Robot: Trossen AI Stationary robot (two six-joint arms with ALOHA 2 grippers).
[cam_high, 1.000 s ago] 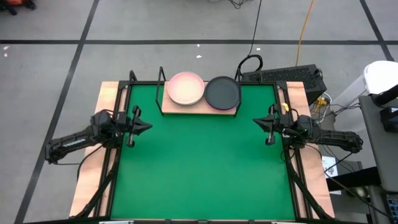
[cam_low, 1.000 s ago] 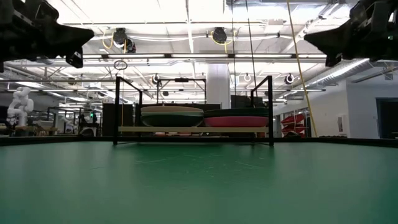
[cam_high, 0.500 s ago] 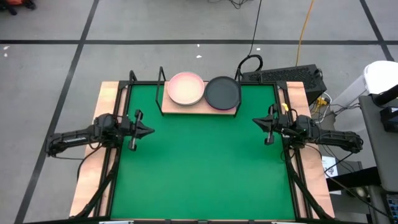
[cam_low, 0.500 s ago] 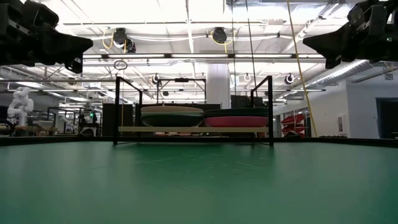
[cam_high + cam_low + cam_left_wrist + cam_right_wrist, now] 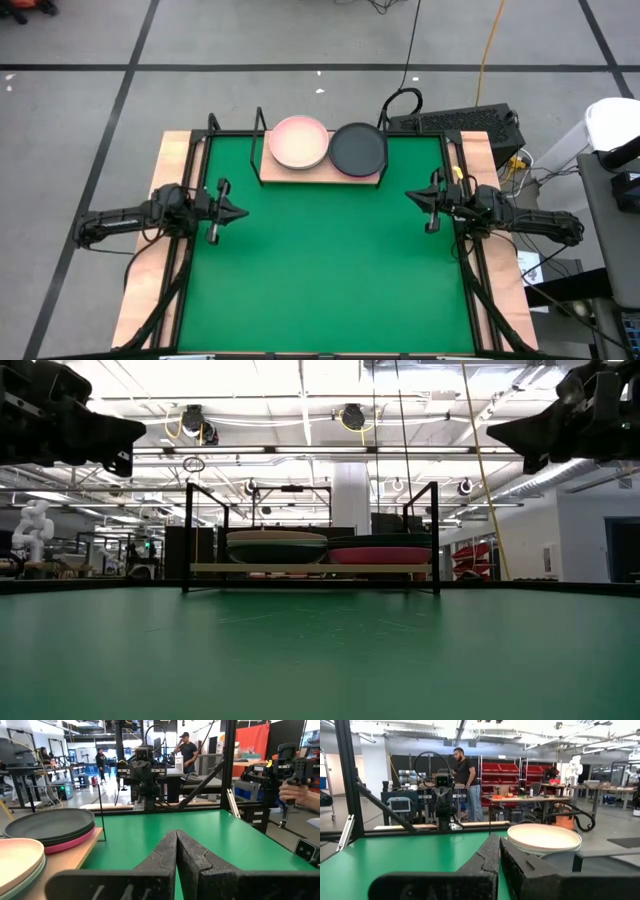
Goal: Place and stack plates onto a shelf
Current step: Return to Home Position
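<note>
Locate plates (image 5: 299, 142) in two stacks, pale pink top beside dark top, on shelf (image 5: 322, 174), set between left gripper (image 5: 240, 211) and right gripper (image 5: 412, 197), on their far side and well apart from either. Read both as closed and empty, raised over opposite mat (image 5: 320, 270) edges, tips aimed inward. Finish homing slowly with jaws closed, at present height, avoiding any swing toward shelf frame, and stopping level without overshoot.

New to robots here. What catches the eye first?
A bright green mat covers the table. At its far edge, a wooden shelf carries two stacks: pale pink plate atop one, dark plate atop the other. The left gripper and right gripper hover shut at its sides.
</note>
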